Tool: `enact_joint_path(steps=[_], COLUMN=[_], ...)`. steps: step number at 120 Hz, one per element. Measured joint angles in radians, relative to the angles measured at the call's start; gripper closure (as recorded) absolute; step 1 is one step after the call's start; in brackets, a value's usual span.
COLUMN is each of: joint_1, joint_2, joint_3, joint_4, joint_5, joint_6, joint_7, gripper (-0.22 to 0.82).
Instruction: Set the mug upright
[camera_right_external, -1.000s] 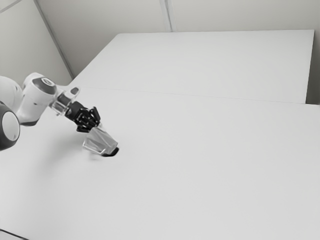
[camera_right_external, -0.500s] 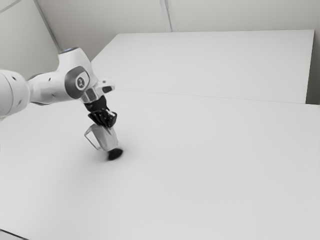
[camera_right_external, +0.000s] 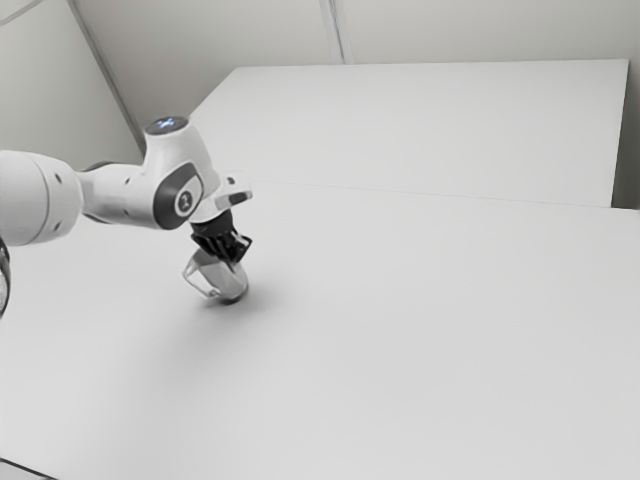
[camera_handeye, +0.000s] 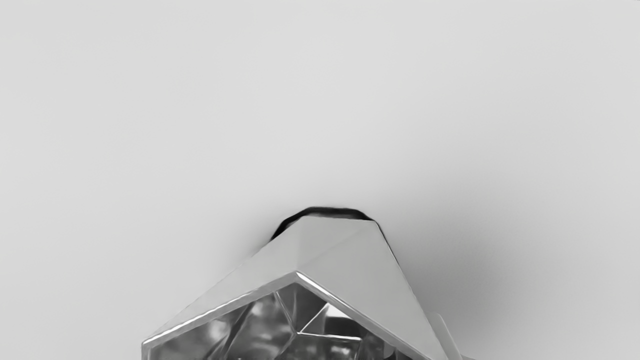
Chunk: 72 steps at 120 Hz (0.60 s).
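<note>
Over the pale table (camera_right_external: 420, 340), the faceted metallic mug (camera_right_external: 220, 277) leans, dark base (camera_right_external: 234, 299) downward; the black two-finger gripper (camera_right_external: 232, 260) is closed on it near the rim (camera_handeye: 220, 306); releasing before its base sits flat could topple it.

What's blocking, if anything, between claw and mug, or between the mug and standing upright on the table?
Nothing visible. The claw is right at the mug's mouth end; the mug leans, its black base down at the tabletop.
</note>
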Motion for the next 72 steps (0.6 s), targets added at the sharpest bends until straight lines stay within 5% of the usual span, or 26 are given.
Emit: enact_joint_path(steps=[34,72], joint_1=[-0.009,-0.056], joint_2=[-0.018,-0.081], joint_3=[-0.005,0.002], joint_4=[0.004,0.070], joint_5=[-0.007,0.013], joint_6=[0.009,-0.028], joint_7=[-0.049,-0.081], gripper=[0.26,0.06])
